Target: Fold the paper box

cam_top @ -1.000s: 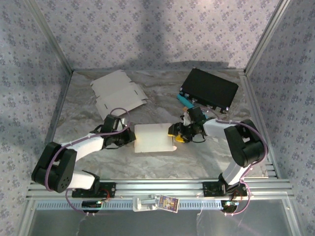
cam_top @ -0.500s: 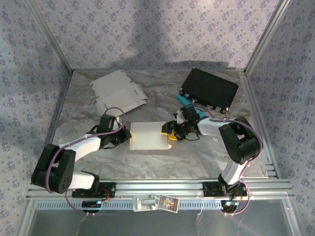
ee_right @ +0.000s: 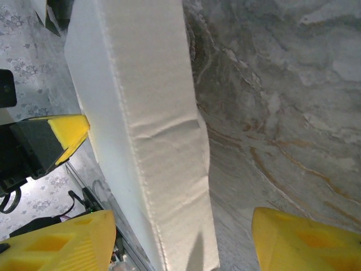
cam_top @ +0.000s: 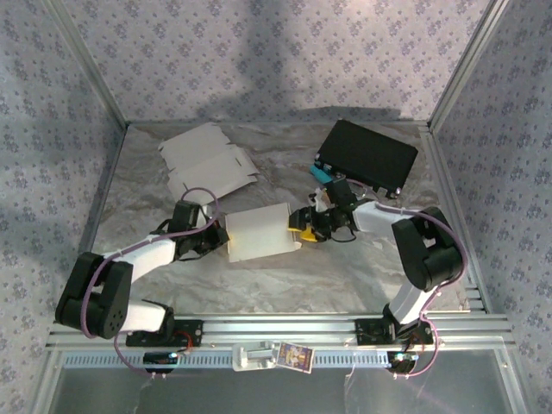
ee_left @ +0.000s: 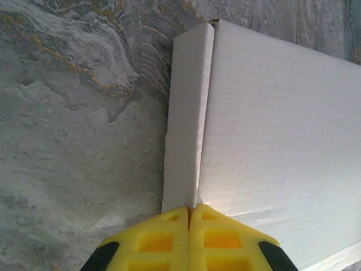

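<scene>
The paper box (cam_top: 259,231) lies near the middle of the tabletop (cam_top: 285,280), between the two arms. Its long axis runs from the left edge toward the right edge, and its right end is swung slightly toward the far edge. A broad white face is turned up.

The left pincer (cam_top: 222,235) is at the box's left end. In the left wrist view its yellow fingers (ee_left: 163,240) are clenched flat against each other. Their tips touch the box where a narrow side flap meets the broad panel; whether any paper is caught between them I cannot tell.

The right pincer (cam_top: 302,226) is at the box's right end, released. Seen from the right wrist, its fingers stand wide on either side of the box's creased side wall (ee_right: 152,113), with tabletop showing between the box and the right-hand finger.

A flat cardboard blank (cam_top: 207,161) lies toward the far left corner, and a black case (cam_top: 369,155) toward the far right corner.
</scene>
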Tool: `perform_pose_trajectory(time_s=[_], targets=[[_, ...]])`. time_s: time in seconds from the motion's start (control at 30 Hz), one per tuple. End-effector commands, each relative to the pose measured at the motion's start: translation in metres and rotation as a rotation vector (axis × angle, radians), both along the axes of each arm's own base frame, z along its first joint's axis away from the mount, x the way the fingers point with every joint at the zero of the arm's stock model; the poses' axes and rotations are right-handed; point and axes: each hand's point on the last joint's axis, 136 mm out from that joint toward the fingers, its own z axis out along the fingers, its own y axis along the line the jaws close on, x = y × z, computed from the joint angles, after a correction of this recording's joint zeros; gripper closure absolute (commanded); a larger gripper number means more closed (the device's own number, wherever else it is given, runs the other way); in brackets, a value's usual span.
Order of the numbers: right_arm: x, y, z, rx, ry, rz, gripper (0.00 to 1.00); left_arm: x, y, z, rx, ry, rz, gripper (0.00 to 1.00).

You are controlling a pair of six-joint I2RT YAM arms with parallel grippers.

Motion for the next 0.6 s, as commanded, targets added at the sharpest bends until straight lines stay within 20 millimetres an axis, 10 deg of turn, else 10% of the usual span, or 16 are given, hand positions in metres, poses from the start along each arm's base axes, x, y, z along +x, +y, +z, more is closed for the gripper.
perform_pose_trajectory(time_s=[0.0, 0.57], targets=[[0.002, 0.009, -0.001, 0.034, 0.013, 0.052, 0.33, -0.063, 0.049, -0.064, 0.231, 0.297, 0.081, 0.95], [0.017, 0.066, 0.004, 0.178, 0.112, 0.042, 0.48, -0.053, 0.042, -0.047, 0.182, 0.244, 0.078, 0.88]])
